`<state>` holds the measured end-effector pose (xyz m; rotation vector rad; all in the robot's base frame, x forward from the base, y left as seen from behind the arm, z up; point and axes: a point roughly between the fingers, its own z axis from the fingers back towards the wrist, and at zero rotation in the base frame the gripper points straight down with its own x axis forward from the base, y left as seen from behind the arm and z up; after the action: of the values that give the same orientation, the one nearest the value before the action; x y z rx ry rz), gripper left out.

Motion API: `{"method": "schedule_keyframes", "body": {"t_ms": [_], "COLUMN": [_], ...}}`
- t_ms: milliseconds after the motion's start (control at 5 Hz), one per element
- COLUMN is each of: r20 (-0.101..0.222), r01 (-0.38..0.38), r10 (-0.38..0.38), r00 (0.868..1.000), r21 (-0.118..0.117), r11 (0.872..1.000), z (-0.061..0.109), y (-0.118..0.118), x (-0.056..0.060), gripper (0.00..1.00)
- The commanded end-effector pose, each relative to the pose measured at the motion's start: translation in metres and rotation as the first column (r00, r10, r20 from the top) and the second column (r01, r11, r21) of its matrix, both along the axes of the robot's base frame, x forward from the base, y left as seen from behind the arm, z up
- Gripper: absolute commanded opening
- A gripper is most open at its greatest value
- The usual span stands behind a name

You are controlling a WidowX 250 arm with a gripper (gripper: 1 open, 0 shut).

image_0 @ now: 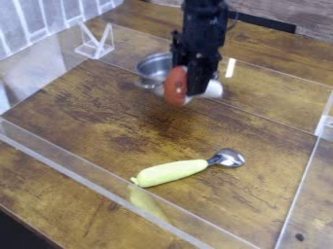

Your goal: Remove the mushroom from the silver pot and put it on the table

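Observation:
The mushroom [176,90], reddish-brown cap to the left and white stem to the right, hangs on its side in the air, pinched by my black gripper [188,84], which points straight down and is shut on it. The silver pot [154,67] stands just behind and to the left of the mushroom, with its right part hidden by the gripper. The dark wooden table [104,117] lies below, and the mushroom is clear of its surface.
A silver spoon with a yellow-green handle [176,172] lies on the table toward the front. Clear acrylic walls [78,160] border the tabletop. A small clear stand [93,41] sits at the back left.

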<state>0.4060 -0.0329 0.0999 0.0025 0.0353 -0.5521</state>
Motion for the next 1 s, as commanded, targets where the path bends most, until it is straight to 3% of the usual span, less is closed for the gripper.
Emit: {"method": "schedule_keyframes", "body": {"t_ms": [0,400,800], "r20": [0.086,0.107,0.116], "r01": [0.078,0.092,0.126], "r10": [-0.078,-0.090,-0.122], "r00": [0.993,0.990,0.986], "r21": [0.003,-0.012,-0.021], "r11": [0.997,0.996,0.992], "z": [0.027,0.031,0.015], "y": [-0.012,-0.021,-0.021], "x": [0.017,0.014,0.009], "gripper": [0.00,0.00,0.00]}}
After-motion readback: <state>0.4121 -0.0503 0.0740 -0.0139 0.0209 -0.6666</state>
